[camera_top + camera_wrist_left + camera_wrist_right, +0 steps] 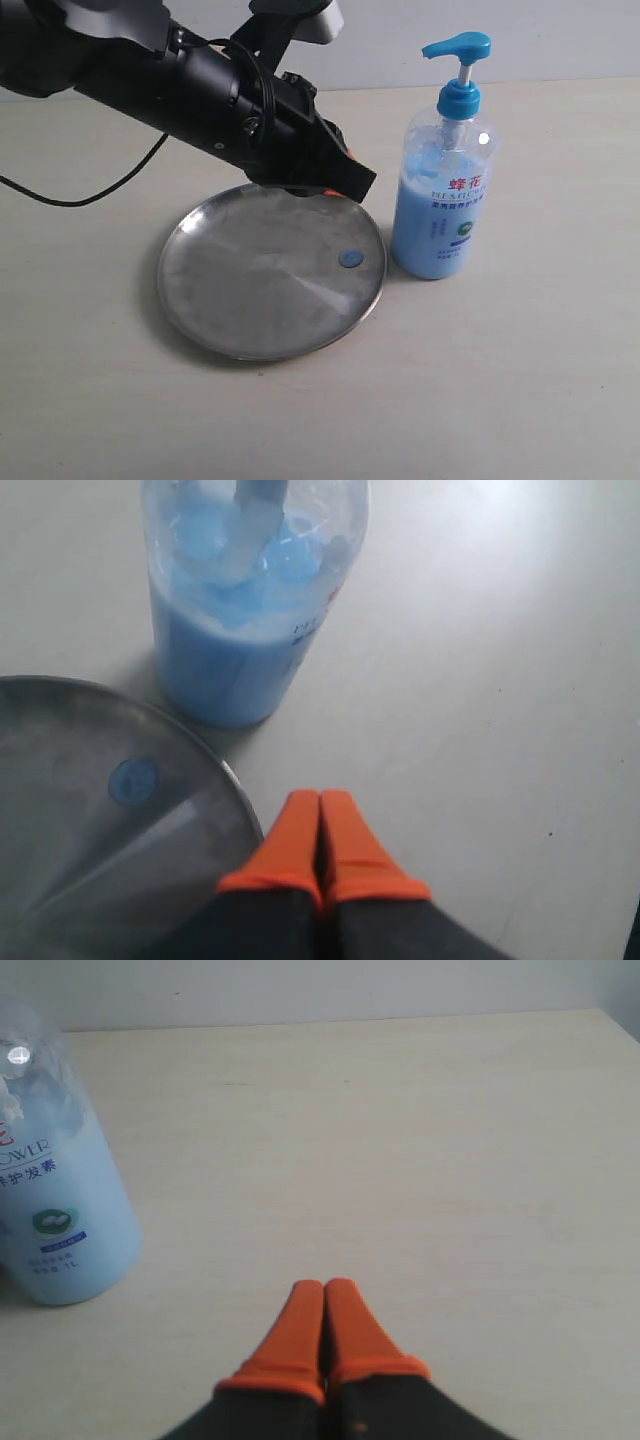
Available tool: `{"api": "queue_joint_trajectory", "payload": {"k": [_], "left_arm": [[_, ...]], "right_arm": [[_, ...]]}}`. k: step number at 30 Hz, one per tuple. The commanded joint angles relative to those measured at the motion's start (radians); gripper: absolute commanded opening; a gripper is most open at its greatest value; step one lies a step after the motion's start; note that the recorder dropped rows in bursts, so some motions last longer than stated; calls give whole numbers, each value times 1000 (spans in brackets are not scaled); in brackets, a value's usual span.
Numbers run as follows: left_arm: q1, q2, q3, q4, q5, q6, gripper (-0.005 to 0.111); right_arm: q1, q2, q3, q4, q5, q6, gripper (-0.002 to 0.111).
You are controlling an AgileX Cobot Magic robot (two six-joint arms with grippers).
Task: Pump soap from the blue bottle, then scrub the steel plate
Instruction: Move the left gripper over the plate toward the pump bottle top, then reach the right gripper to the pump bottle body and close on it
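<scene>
The steel plate (250,290) lies on the table with a small blue blob of soap (349,258) near its right rim. The blue bottle (443,205) stands upright just right of the plate, its pump head (458,47) pointing left. My left gripper (362,184) hangs shut and empty over the plate's far right rim, short of the bottle. The left wrist view shows its orange fingertips (300,825) pressed together beside the plate's rim (232,780), with the soap (133,780) and bottle (240,630) ahead. My right gripper (325,1285) is shut and empty above bare table, the bottle (60,1210) off to one side.
A black cable (90,190) trails over the table left of the plate. The table's far edge meets a pale wall (560,40) behind the bottle.
</scene>
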Motion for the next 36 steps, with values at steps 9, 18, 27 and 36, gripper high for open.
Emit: {"api": "queue_joint_trajectory", "payload": {"k": [9,18,27,36], "left_arm": [[-5,58,-18,-113,-25,140,0],[-5,58,-18,-123,-26,240,0],[-5,58,-18,-123,-26,267,24],[-5,58,-18,-117,-26,267,26]], "right_arm": [[-5,25,-51,1,8,-2,0],[-5,143,-269,1,36,-2,0],[-5,148,-302,1,-8,-2,0],[-5,150,-302,177,-38,91,0]]}}
